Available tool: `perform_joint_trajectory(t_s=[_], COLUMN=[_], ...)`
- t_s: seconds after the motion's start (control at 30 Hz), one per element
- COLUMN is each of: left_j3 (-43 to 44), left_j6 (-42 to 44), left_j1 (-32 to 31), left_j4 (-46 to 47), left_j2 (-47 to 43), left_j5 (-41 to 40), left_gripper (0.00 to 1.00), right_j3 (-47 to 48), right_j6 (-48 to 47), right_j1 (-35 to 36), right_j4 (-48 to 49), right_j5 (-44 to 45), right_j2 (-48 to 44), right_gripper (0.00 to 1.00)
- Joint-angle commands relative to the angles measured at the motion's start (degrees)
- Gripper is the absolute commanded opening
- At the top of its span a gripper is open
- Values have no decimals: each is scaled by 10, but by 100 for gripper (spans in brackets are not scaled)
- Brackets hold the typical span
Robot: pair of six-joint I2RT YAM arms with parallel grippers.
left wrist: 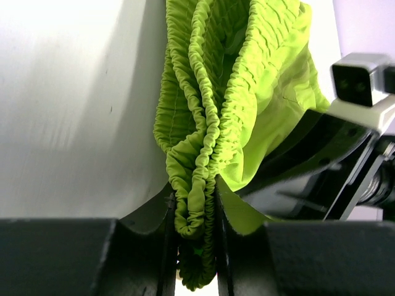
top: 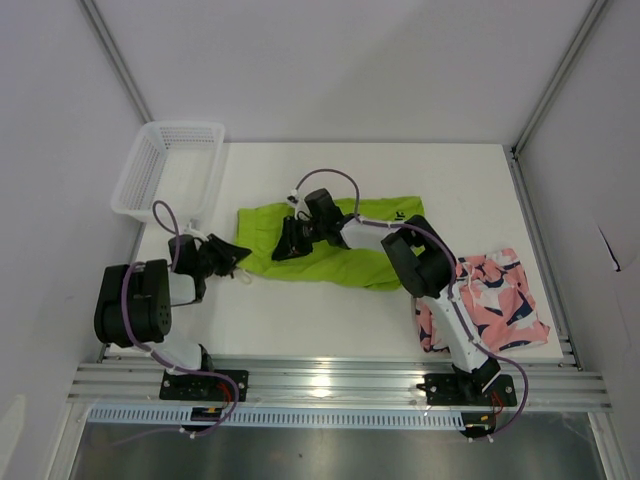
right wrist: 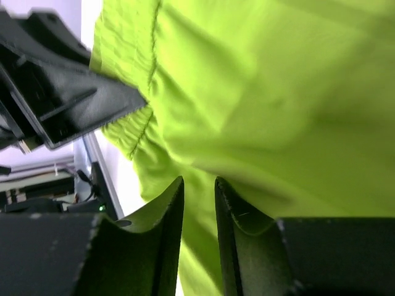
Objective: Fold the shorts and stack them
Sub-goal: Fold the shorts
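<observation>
Top external: lime green shorts (top: 345, 265) lie spread across the middle of the white table (top: 330, 325), waistband end to the left. Left gripper (top: 243, 260) sits at that left edge, touching the cloth. Right gripper (top: 286, 245) is down on the green shorts just beside it, further in over the fabric. Jaw state is not readable for either one from this height. Pink printed shorts (top: 495, 300) lie crumpled at the right near corner, next to the right arm's base and close to the green pair. White mesh basket (top: 150, 165) stands at the far left corner.

Left wrist: left gripper (left wrist: 196, 246) is clamped on the gathered elastic waistband of the green shorts (left wrist: 247, 92). The ruched band is pinched between both fingers (left wrist: 231, 209), with a short loop of it hanging out below them. The rest of the cloth bunches away over the table. The right arm (left wrist: 321, 166) crosses close at the right.

Right wrist: right gripper (right wrist: 199, 234) is low over the green shorts (right wrist: 278, 105). Its fingers (right wrist: 160, 228) stand a narrow gap apart and green cloth fills the gap. It is not nipped, only lying behind. Left gripper (right wrist: 68, 92) shows at upper left, at the waistband edge
</observation>
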Motion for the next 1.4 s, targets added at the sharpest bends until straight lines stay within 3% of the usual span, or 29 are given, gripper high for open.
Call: perform_joint_trajectory(t_s=[0.0,0.37,0.43,0.47,0.5,0.53,0.6,0.77,1.03,1.13,1.27,1.37], left_j3=[-16,-66,-66,-56,-51,-39,-25,10,27,22,14,13], left_j6=[23,50,63,68,71,75,84,73,36,35,29,33], left_j1=[-1,-22,-23,-22,-22,-23,-22,-21,9,27,34,34], left_j4=[0,-147,-174,-184,-191,-206,-211,-179,-103,-79,-35,-24], left_j2=[-39,-206,-218,-220,-218,-215,-198,-127,-31,-22,-12,-19], left_j5=[-10,-111,-125,-127,-127,-127,-122,-94,-38,-9,23,33], left_gripper=[8,11,25,38,63,74,86,93,91,82,45,29], right_j3=[-5,55,62,61,61,62,64,72,78,80,85,92], right_j6=[-26,-18,-22,-24,-27,-30,-39,-52,-62,-63,-64,-65], right_j1=[-15,-5,-2,-1,0,1,2,3,3,4,5,6], right_j4=[-6,-32,-54,-57,-62,-67,-84,-101,-114,-115,-118,-121], right_j5=[38,57,61,61,61,64,72,67,67,66,66,66], right_j2=[-35,45,53,54,54,55,55,65,67,68,72,76], right_gripper=[30,30,30,30,30,29,28,27,26,26,25,25])
